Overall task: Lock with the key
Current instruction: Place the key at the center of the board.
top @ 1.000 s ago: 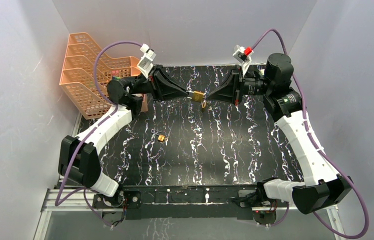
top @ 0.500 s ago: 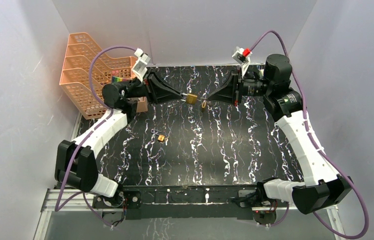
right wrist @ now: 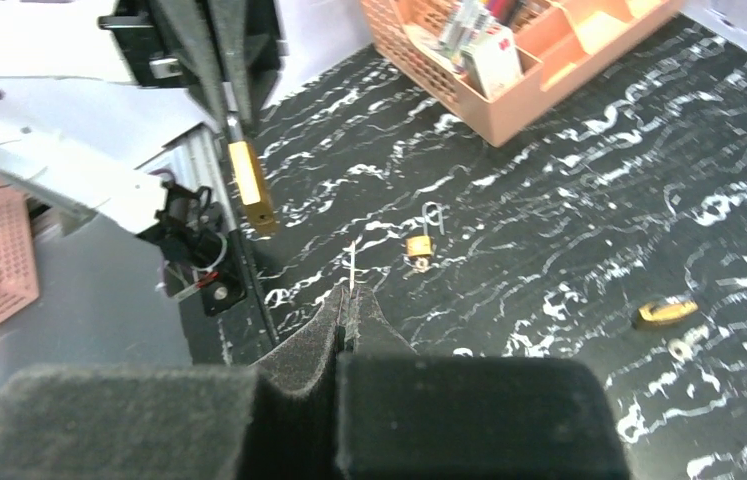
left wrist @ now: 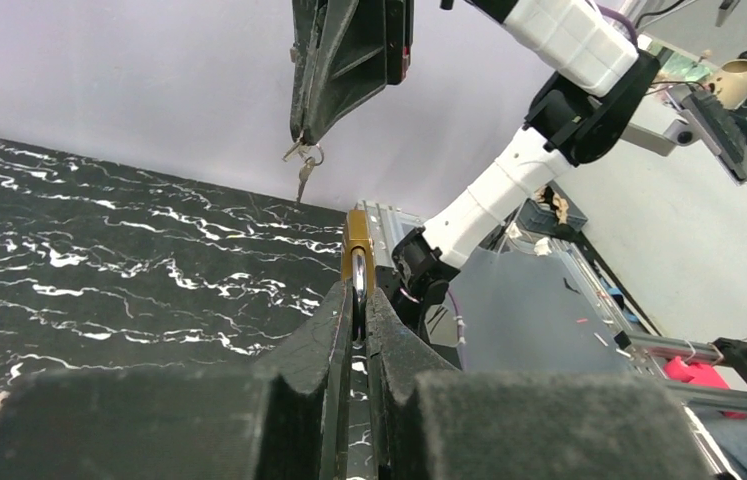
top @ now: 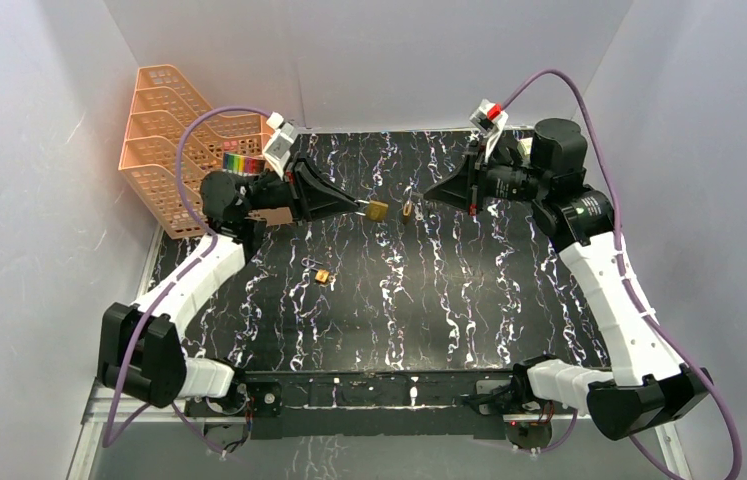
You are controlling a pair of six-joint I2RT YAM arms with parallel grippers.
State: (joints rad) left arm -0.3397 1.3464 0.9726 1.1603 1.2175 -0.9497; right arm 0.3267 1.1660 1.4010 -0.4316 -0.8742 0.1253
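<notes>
Gripping padlock (top: pixel 377 211): left pincer (top: pixel 362 207) | right pincer (top: pixel 422 200) clenched on key (top: pixel 407 210) | orange basket (top: pixel 154 170) holds pens

top: high, looking down | wrists: close, low, facing each other | shared: padlock (top: pixel 377 210), table (top: pixel 449 300) middle

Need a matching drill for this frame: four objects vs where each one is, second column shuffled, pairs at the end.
Things:
1. brass padlock
2. key bunch
3. small padlock
4. orange basket

Places:
A. lying loose on the table
B. standing at the table's far left corner
C. pinched in the left gripper
D. hanging from the right gripper

Pairs: 1-C, 2-D, 3-A, 4-B
</notes>
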